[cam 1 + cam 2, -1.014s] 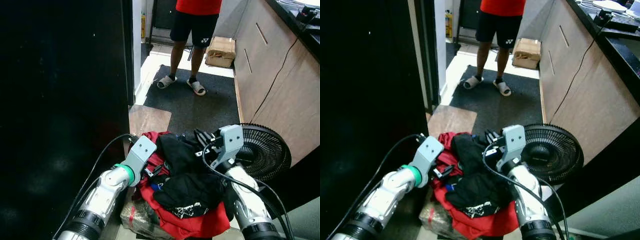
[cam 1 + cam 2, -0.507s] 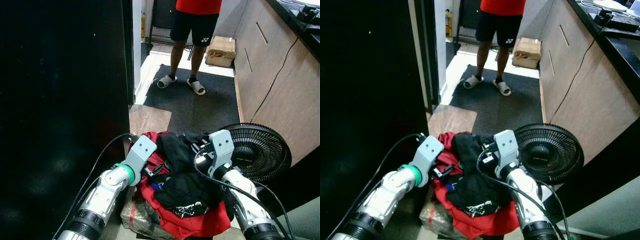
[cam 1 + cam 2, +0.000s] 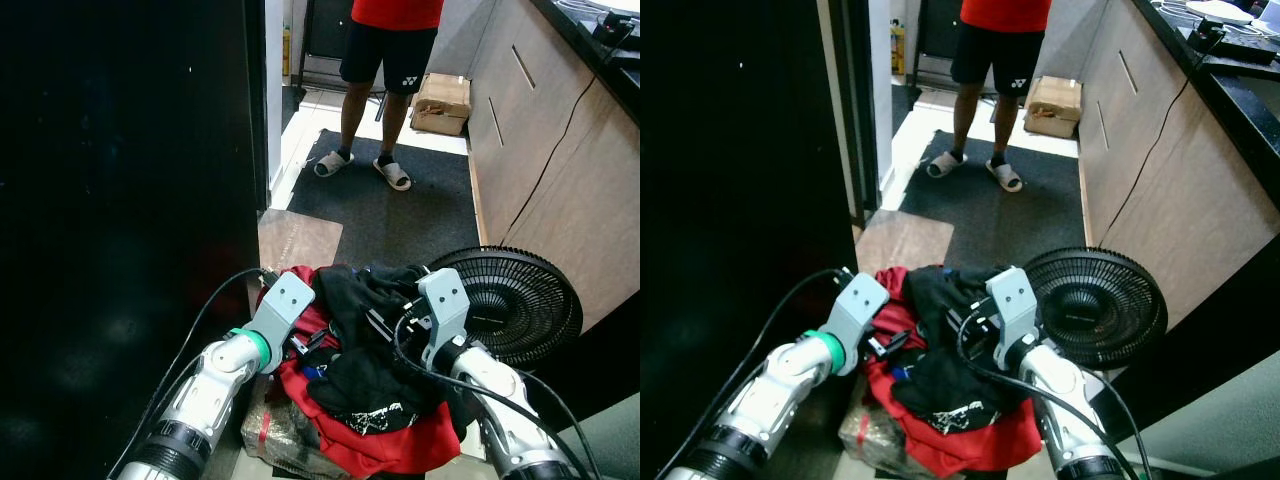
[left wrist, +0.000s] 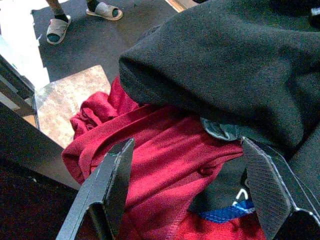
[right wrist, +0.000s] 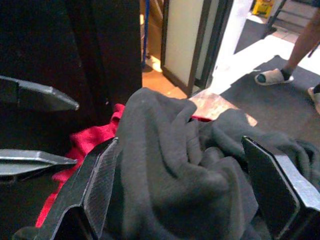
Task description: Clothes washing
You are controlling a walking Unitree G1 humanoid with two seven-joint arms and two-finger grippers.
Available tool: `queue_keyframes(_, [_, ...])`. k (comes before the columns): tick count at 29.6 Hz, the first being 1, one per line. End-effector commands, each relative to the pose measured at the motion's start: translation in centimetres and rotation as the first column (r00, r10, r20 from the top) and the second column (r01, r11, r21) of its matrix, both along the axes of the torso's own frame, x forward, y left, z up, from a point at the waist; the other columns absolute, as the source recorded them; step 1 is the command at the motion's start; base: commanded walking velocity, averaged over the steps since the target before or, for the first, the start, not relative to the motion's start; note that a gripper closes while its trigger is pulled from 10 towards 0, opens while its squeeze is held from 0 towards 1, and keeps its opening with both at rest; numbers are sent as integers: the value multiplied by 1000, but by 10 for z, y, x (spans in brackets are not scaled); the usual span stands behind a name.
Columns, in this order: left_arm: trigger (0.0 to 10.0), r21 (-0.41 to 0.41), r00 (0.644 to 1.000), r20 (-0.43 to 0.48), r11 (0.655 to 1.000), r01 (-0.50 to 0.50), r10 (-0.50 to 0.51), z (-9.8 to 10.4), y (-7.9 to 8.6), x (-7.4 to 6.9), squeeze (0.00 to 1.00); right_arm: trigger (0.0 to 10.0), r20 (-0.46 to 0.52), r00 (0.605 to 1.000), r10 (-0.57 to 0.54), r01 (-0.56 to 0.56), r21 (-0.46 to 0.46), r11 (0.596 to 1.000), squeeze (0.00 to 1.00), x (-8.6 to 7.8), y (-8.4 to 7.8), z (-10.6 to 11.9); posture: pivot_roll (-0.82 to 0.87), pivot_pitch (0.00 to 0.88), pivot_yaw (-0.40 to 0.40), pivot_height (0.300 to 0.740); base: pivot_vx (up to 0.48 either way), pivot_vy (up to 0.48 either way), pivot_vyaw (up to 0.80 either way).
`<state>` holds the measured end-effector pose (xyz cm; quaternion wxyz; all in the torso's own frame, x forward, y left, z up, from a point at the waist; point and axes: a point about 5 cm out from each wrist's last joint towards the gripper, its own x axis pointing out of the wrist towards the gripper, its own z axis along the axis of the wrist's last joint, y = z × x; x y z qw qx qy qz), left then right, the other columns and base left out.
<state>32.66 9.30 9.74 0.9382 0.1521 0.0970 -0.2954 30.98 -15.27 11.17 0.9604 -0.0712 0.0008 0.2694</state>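
Currently: heap of clothes (image 3: 370, 400) on plastic-wrapped package just beside fan (image 3: 515, 305). Left pincer (image 4: 190, 195) wide open over red garment (image 4: 165, 160), holding nothing. Right pincer (image 5: 180, 185) wide open astride black garment (image 5: 190, 165), not yet closed. Soft, light, floppy; best pinched at a thick fold.

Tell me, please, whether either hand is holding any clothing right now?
Neither: left hand is open over the red garment; right hand is open around the dark garment, unclosed.
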Motion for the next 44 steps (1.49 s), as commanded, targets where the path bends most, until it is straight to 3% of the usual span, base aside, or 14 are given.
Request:
queue_keyframes(1, [10000, 4, 1000, -19, 1000, 9, -9, -6, -2, -4, 0, 10000, -68, 997, 34, -35, -6, 999, 1000, -7, 1, -12, 62, 81, -6, 740, 0, 0, 0])
queue_keyframes(3, [10000, 4, 1000, -19, 1000, 9, -9, -6, -2, -4, 0, 10000, -68, 997, 34, -35, -6, 999, 1000, -7, 1, -12, 62, 81, -6, 740, 0, 0, 0])
queue_keyframes(4, [10000, 4, 1000, -18, 1000, 10, -10, -6, -3, -4, 0, 10000, -141, 988, 58, -60, -12, 998, 549, -12, 4, -27, 64, 79, -10, 740, 0, 0, 0])
queue_keyframes(6, [10000, 4, 1000, -18, 1000, 10, -10, -6, -3, -4, 0, 10000, -141, 988, 58, -60, -12, 998, 549, -12, 4, -27, 64, 79, -10, 740, 0, 0, 0])
queue_keyframes(7, [10000, 3, 1000, -17, 1000, 8, -8, -5, -3, -3, 0, 10000, -209, 977, 39, -45, -25, 999, 0, -16, 3, -43, 69, 77, -12, 740, 0, 0, 0])
queue_keyframes(10, [10000, 4, 1000, -16, 1000, 4, -3, -5, -2, -3, 0, 10000, -284, 959, -9, 2, -27, 1000, 0, -18, 1, -61, 72, 76, -12, 740, 0, 0, 0])
queue_keyframes(11, [10000, 5, 1000, -16, 1000, 2, -2, -5, -1, -3, 0, 7647, -294, 956, -21, 13, -27, 1000, 0, -18, 0, -63, 72, 76, -12, 740, 0, 0, 0])
queue_keyframes(12, [10000, 5, 1000, -16, 1000, 2, -2, -5, -1, -3, 0, 7647, -294, 956, -21, 13, -27, 1000, 0, -18, 0, -63, 72, 76, -12, 740, 0, 0, 0])
queue_keyframes(13, [10000, 6, 1000, -16, 1000, 1, -1, -5, 0, -3, 0, 4941, -299, 954, -20, 14, -25, 1000, 0, -18, 0, -64, 75, 74, -12, 740, 0, 0, 0])
queue_keyframes(14, [10000, 7, 1000, -16, 1000, 0, 0, -5, 0, -3, 0, 4196, -303, 953, -19, 12, -25, 1000, 0, -18, 1, -64, 75, 74, -12, 740, 0, 0, 0])
queue_keyframes(15, [10000, 7, 1000, -16, 1000, -1, 1, -5, 0, -3, 0, 1922, -307, 951, -17, 8, -28, 1000, 0, -18, 2, -65, 77, 73, -12, 740, 0, 0, 0])
queue_keyframes(17, [10000, 7, 1000, -15, 1000, -1, 1, -5, 0, -3, 0, 1922, -310, 950, -15, 6, -30, 1000, 0, -18, 2, -66, 79, 73, -12, 740, 0, 0, 0])
queue_keyframes(18, [10000, 7, 1000, -15, 1000, -1, 1, -5, 0, -3, 0, 0, -308, 951, -15, 8, -24, 1000, 0, -18, 3, -66, 79, 73, -12, 740, 0, 0, 0])
queue_keyframes(44, [10000, 6, 1000, -17, 1000, 4, -3, -6, -3, -3, 0, 0, 55, 994, 90, -100, 229, 968, 0, -5, 20, 25, 63, 81, -5, 740, 0, 0, 0])
